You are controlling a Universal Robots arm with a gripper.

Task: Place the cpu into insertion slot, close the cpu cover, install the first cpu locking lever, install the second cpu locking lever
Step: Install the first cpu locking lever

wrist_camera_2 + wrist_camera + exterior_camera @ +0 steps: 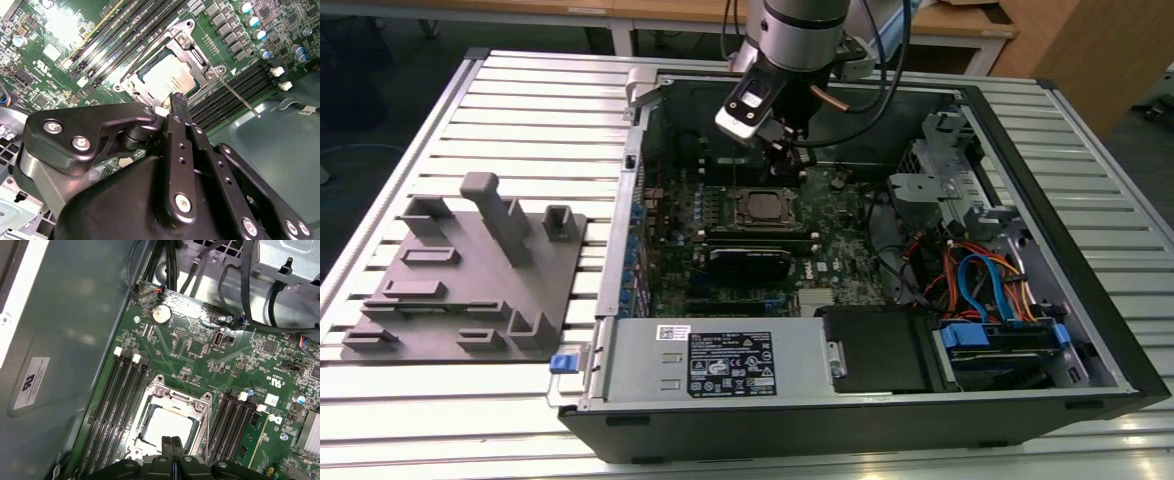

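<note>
Large printed label (730,362): top of power supply (638,372), print unreadable. Small barcode sticker (672,332): same box, near one corner. White sticker (31,382): case wall (80,315). UL-type mark legible.

We see a slatted aluminium table (520,90) spanning the exterior view. At twelve o'clock stand wooden desks (680,12), and at two o'clock a wooden panel (1087,50). Dark floor (374,130) shows at ten o'clock. The light is even, with soft shadows.
</note>
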